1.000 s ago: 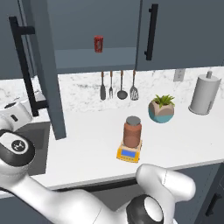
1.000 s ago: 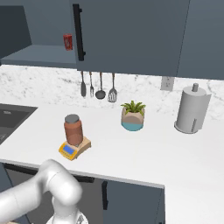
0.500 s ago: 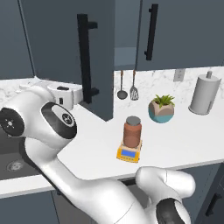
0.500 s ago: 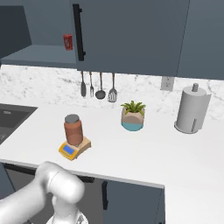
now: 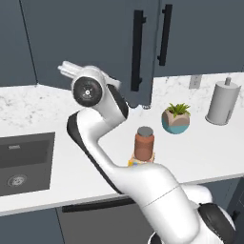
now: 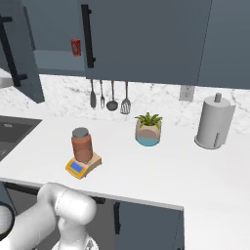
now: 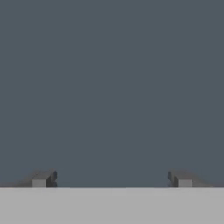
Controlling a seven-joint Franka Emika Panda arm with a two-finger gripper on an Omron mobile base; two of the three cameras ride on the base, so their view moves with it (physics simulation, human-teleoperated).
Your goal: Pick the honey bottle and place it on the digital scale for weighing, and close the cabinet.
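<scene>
Hand view: pincer [image 7: 112,178] spread wide before flat, matte slate-blue cabinet [image 7: 112,87] door.

No legible text or numbers anywhere

Honey bottle [image 6: 81,145] stands on the digital scale [image 6: 83,165], well below the gripper [image 7: 112,177], which faces the cabinet door [image 7: 112,87].

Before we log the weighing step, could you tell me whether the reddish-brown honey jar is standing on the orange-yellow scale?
Yes, the reddish-brown honey jar with its grey lid stands upright on the orange-yellow scale.
</scene>
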